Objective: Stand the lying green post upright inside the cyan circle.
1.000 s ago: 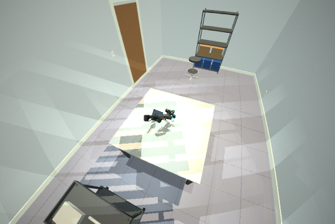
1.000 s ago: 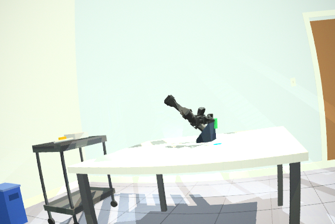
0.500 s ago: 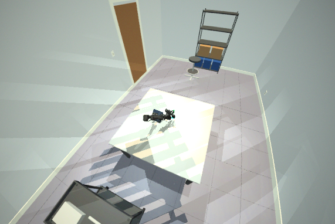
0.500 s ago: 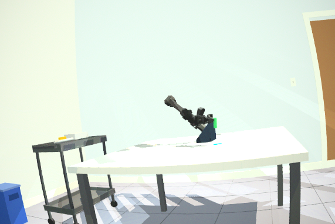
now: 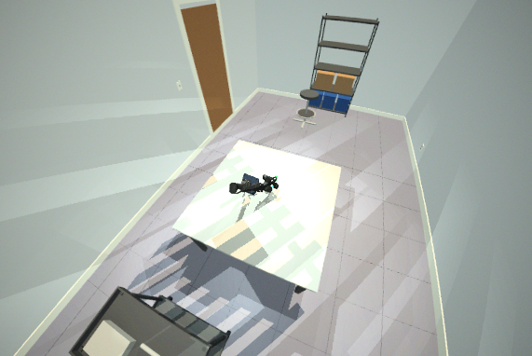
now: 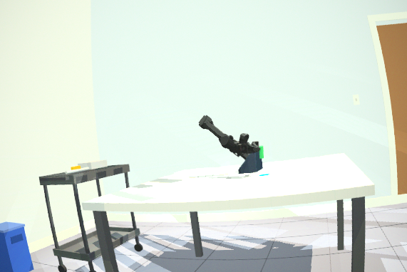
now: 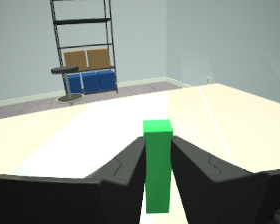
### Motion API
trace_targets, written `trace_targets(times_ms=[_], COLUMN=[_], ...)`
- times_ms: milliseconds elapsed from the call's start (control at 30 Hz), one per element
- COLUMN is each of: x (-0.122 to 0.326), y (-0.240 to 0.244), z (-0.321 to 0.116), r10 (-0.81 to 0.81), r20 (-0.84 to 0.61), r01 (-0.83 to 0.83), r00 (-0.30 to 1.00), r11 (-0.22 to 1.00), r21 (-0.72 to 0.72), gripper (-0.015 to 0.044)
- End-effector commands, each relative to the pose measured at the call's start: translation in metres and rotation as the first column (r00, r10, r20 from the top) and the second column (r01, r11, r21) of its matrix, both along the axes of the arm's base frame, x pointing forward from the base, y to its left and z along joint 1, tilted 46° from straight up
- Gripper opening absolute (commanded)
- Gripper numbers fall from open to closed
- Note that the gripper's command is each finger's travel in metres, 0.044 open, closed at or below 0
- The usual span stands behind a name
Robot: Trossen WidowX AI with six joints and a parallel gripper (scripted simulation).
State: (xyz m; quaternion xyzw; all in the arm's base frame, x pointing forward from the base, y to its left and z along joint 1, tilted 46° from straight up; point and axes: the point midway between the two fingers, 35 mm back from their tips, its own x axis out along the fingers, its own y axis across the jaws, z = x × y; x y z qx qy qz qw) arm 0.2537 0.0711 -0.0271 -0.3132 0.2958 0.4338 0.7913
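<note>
The green post (image 6: 261,152) (image 7: 158,172) is upright between the fingertips, its top a little above them in the wrist view. My gripper (image 6: 259,148) (image 7: 157,143) is shut on the post and points level. In the exterior view the post hangs well above the table, with air below its lower end. The cyan circle (image 6: 264,174) shows as a thin flat sliver on the tabletop, below the post and slightly to its right in that view. The circle is out of the wrist view. In the top view the arm hides most of the post.
The white table (image 5: 303,200) (image 6: 317,178) carries the arm's dark blue base (image 6: 251,164), close behind the post in the exterior view. A stool (image 5: 309,94) (image 7: 65,70) and a shelf rack stand beyond the table. A cart (image 6: 117,170) stands off one end.
</note>
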Motion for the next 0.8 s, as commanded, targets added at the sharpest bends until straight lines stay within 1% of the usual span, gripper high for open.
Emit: trace_targets(times_ms=[0, 600, 767], x=[-0.001, -0.015, -0.016], y=[-0.008, -0.047, -0.051], z=[-0.008, -0.049, -0.053], r10=[0.007, 0.005, 0.004], r20=[-0.001, 0.001, 0.001], r01=[-0.007, -0.005, -0.004], r00=[1.0, 1.0, 1.0], r11=[1.0, 1.0, 1.0], r21=[0.001, 0.006, 0.007], gripper=[0.0023, 0.0023, 0.0023])
